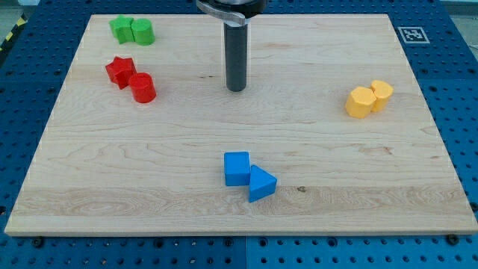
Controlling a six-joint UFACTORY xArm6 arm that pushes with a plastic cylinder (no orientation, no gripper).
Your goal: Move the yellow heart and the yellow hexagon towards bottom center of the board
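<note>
Two yellow blocks sit touching each other at the view's right on the wooden board [149, 194]. The left one [360, 102] looks like the yellow hexagon and the right one [382, 95] like the yellow heart, though their shapes are hard to tell apart. My tip [236, 89] rests on the board near the top centre, well to the left of the yellow pair and apart from every block.
A blue cube [237, 168] and a blue triangle [261, 184] touch near the bottom centre. A red star [119, 71] and a red cylinder [143, 87] sit at the upper left. Two green blocks [132, 31] lie at the top left. A fiducial marker [411, 33] is at the top right corner.
</note>
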